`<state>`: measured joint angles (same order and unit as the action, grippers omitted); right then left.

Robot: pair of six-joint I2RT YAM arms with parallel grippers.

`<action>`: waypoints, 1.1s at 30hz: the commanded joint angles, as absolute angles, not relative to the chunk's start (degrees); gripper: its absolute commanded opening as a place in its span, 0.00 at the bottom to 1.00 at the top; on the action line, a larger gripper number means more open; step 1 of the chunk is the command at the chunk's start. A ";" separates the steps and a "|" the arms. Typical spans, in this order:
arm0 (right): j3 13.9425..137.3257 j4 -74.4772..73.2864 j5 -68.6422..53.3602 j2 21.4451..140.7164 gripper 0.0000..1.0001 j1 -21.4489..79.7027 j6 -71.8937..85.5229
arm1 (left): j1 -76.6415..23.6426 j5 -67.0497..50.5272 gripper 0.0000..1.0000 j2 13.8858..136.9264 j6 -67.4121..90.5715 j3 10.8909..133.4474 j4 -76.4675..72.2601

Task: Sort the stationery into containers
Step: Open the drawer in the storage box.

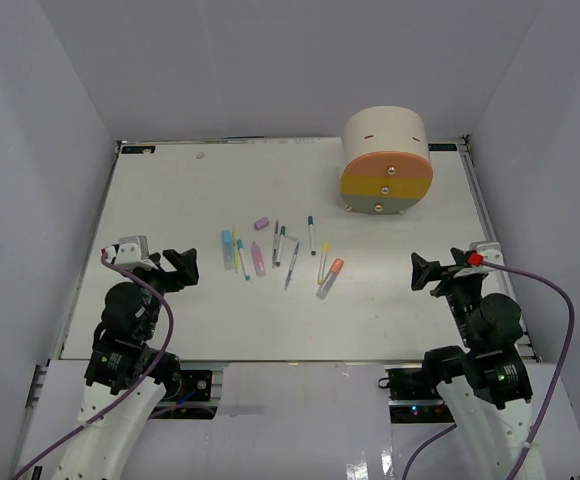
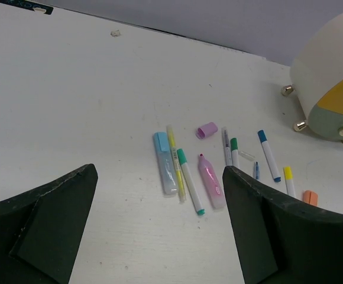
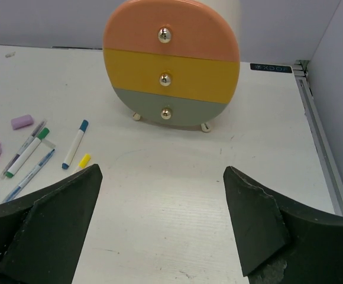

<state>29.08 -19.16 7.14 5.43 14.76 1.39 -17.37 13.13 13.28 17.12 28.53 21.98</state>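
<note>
The stationery lies loose mid-table: a blue marker (image 1: pixel 228 247), a pink marker (image 1: pixel 258 259), an orange-capped marker (image 1: pixel 331 277), a purple piece (image 1: pixel 262 223) and several thin pens (image 1: pixel 291 264). The cream organiser (image 1: pixel 385 160) stands at the back right, its peach (image 3: pixel 170 32), yellow (image 3: pixel 170 76) and grey-green (image 3: pixel 169 108) drawers shut. My left gripper (image 1: pixel 181 268) is open and empty, left of the items; the blue marker (image 2: pixel 164 170) and pink marker (image 2: pixel 210 180) lie ahead of it. My right gripper (image 1: pixel 428 272) is open and empty, in front of the organiser.
The white table (image 1: pixel 170 190) has a raised rim along its sides and white walls all round. A small speck (image 1: pixel 201 155) lies near the back edge. Purple cables run along both arms.
</note>
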 commanded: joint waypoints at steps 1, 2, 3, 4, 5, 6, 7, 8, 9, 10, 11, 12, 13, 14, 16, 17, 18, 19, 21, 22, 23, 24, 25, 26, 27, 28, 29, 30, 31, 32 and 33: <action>31.72 -18.36 5.54 8.52 0.90 15.03 2.20 | -17.49 13.10 0.98 13.27 17.40 28.39 21.00; 32.77 -18.72 4.49 10.18 0.90 15.03 2.37 | -17.49 12.75 0.98 13.36 17.49 28.39 21.01; 33.31 -19.07 4.13 10.98 0.90 15.03 3.07 | -17.49 12.66 0.98 13.45 17.49 28.48 21.09; 33.83 -19.59 3.78 12.03 0.90 15.03 3.34 | -17.58 12.57 0.98 13.71 17.49 28.56 21.18; 34.53 -19.86 3.52 14.04 0.90 15.03 3.69 | -17.49 12.66 0.98 14.49 17.75 28.91 21.53; 35.93 -20.04 3.25 15.19 0.90 15.12 4.21 | -17.49 12.83 0.98 15.20 18.10 29.26 21.79; 36.64 -20.13 2.03 16.42 0.90 15.12 4.22 | -17.49 13.09 0.98 16.34 18.63 29.70 22.14; 37.52 -20.13 1.41 18.87 0.90 15.03 4.22 | -17.49 13.18 0.98 19.04 19.07 30.32 22.41; 39.27 -20.04 0.71 20.20 0.90 15.03 4.13 | -17.58 12.84 0.98 20.73 19.77 31.80 23.02; 40.16 -20.04 0.62 21.69 0.90 15.03 3.96 | -17.58 12.75 0.98 22.40 20.04 32.51 23.11; 41.04 -19.95 0.62 24.58 0.90 15.03 3.87 | -17.49 12.48 0.98 24.07 20.39 33.39 23.03; 42.79 -19.78 0.88 26.09 0.90 15.03 3.95 | -17.49 12.22 0.98 27.65 21.17 35.14 23.03; 43.59 -19.60 2.18 27.76 0.90 15.03 4.39 | -17.58 12.13 0.98 29.34 21.62 36.11 22.85; 44.64 -19.43 2.72 31.34 0.90 15.03 4.31 | -17.58 11.95 0.98 31.10 21.88 36.82 21.81; 48.24 -19.51 5.08 35.05 0.90 15.03 5.53 | -17.49 10.90 0.98 36.02 21.89 38.84 20.40; 49.30 -19.51 5.97 38.72 0.90 15.03 7.80 | -17.49 10.64 0.98 37.86 21.88 39.63 19.17; 50.35 -19.08 6.85 40.50 0.90 15.03 8.78 | -17.49 10.63 0.98 41.80 21.88 40.42 18.81; 52.28 -18.55 7.81 42.34 0.90 15.03 8.96 | -17.40 10.98 0.98 44.01 22.23 42.52 18.72; 55.52 -17.76 8.52 47.62 0.90 15.03 9.49 | -17.32 11.16 0.98 50.93 22.24 46.29 18.37; 55.55 -17.23 8.53 49.29 0.90 15.03 9.58 | -17.23 10.90 0.98 52.98 22.32 47.71 18.28; 56.85 -16.36 8.70 52.26 0.90 15.03 9.75 | -17.14 10.38 0.98 55.00 22.32 49.12 18.19; 57.30 -15.30 8.96 53.77 0.90 15.03 9.76 | -16.88 9.85 0.98 56.76 22.32 50.44 18.02; 57.91 -13.99 9.05 55.36 0.90 15.03 9.76 | -16.53 9.23 0.98 59.47 22.32 52.80 17.76; 59.83 -13.89 9.14 58.68 0.91 15.03 9.76 | -16.35 8.45 0.98 60.63 22.15 53.69 17.06; 60.90 -13.80 9.05 60.28 0.91 15.03 9.67 | -15.56 8.18 0.98 61.25 21.89 54.40 16.53; 61.87 -13.28 8.88 63.43 0.92 15.12 9.67 | -14.95 7.91 0.98 62.30 21.62 55.01 15.13; 63.18 -12.75 8.79 64.67 0.94 15.03 9.41 | -14.25 7.39 0.98 62.58 21.10 55.02 14.42; 63.63 -11.96 8.79 65.82 0.95 15.03 9.14 | -12.50 7.03 0.98 62.84 20.92 54.93 13.81; 63.98 -11.17 8.88 67.66 0.98 15.12 9.05 | -11.52 6.34 0.98 62.93 20.74 54.76 13.36; 64.33 -9.86 8.88 68.63 0.99 15.12 8.88 | -10.64 5.72 0.98 62.93 20.48 53.89 12.14; 65.03 -9.32 9.05 69.43 0.99 15.12 8.62 | -9.59 5.28 0.98 62.76 19.43 53.01 11.17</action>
